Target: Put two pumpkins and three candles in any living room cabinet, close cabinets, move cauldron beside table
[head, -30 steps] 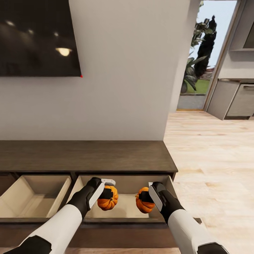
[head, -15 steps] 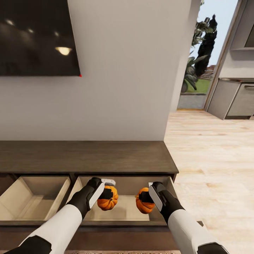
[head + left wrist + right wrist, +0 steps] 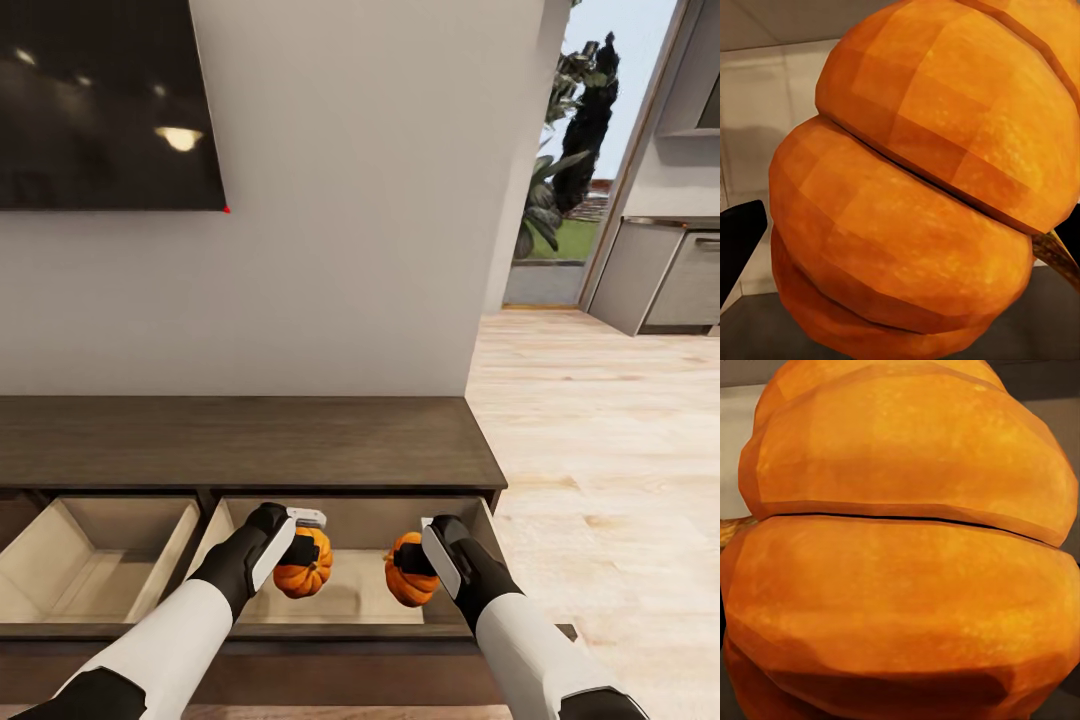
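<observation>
So the robot is parked right in front of the long low dark-brown wooden cabinet (image 3: 240,440), the one against the plain white wall (image 3: 350,200) under the big black TV screen (image 3: 105,100). Two of the cabinet's compartments are pulled open, both with pale beige insides: the open drawer on the left (image 3: 95,560) and the open drawer in the middle (image 3: 350,590).

Both arms reach over the middle one. The left gripper (image 3: 303,550) has its jaws clamped on a small orange ribbed pumpkin (image 3: 304,572), and the right gripper (image 3: 418,562) is clamped on a second orange ribbed pumpkin (image 3: 410,580). The two pumpkins hang side by side, a clear gap between them, above the drawer floor rather than sitting on it, as far as I can tell. Can't really say which one is bigger from here.

Up close from the left wrist, that pumpkin (image 3: 915,195) is a wall of orange ribs, with a bit of brownish stem (image 3: 1057,255) poking out at one edge and a black finger (image 3: 739,240) at the other. The right wrist view is the same deal, pumpkin (image 3: 907,570) ribs right in your face.

Off to the right, light wood floor (image 3: 600,450) runs toward a doorway with garden plants (image 3: 570,150) outside and some grey kitchen units (image 3: 665,275).
</observation>
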`<state>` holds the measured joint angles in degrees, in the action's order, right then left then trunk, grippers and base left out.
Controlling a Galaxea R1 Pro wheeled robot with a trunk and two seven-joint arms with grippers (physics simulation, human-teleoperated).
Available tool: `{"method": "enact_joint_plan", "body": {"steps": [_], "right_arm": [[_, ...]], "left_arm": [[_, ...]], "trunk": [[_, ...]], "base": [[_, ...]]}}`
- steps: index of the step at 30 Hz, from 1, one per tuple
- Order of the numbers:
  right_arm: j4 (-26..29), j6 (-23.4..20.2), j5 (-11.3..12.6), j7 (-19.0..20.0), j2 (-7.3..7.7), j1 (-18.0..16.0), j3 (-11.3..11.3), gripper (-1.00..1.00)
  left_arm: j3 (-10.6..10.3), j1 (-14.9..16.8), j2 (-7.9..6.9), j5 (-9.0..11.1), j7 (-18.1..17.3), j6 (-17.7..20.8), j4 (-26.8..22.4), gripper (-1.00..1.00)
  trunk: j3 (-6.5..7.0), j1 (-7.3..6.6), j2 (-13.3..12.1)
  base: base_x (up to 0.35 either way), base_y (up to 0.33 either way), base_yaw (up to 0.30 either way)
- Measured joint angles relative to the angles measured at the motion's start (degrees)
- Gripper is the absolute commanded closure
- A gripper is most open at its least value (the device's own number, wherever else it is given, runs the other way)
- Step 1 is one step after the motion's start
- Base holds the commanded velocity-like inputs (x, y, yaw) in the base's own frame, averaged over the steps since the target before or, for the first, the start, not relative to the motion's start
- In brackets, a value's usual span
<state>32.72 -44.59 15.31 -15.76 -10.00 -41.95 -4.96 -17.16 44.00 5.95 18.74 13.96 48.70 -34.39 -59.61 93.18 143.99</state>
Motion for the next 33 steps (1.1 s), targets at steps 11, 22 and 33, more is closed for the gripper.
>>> {"method": "enact_joint_plan", "body": {"steps": [11,22,33], "right_arm": [[0.00,0.00,0.08,0.04,0.00,0.02,0.00,-1.00],[0.00,-0.01,0.08,0.06,0.00,0.01,-0.01,-1.00],[0.00,-0.09,0.08,0.06,0.00,-0.02,0.00,-1.00]], "left_arm": [[-0.01,0.01,-0.01,0.06,-0.05,0.00,-0.08,-1.00],[-0.01,0.00,-0.01,0.08,-0.21,-0.03,-0.17,-1.00],[-0.01,0.02,0.05,0.08,-0.41,0.07,-0.10,-1.00]], "trunk": [[0.00,0.00,0.00],[0.22,-0.03,-0.01],[2.66,-0.31,-0.16]], "base": [[0.000,0.000,0.000],[0.000,0.000,0.000],[0.000,0.000,0.000]]}}
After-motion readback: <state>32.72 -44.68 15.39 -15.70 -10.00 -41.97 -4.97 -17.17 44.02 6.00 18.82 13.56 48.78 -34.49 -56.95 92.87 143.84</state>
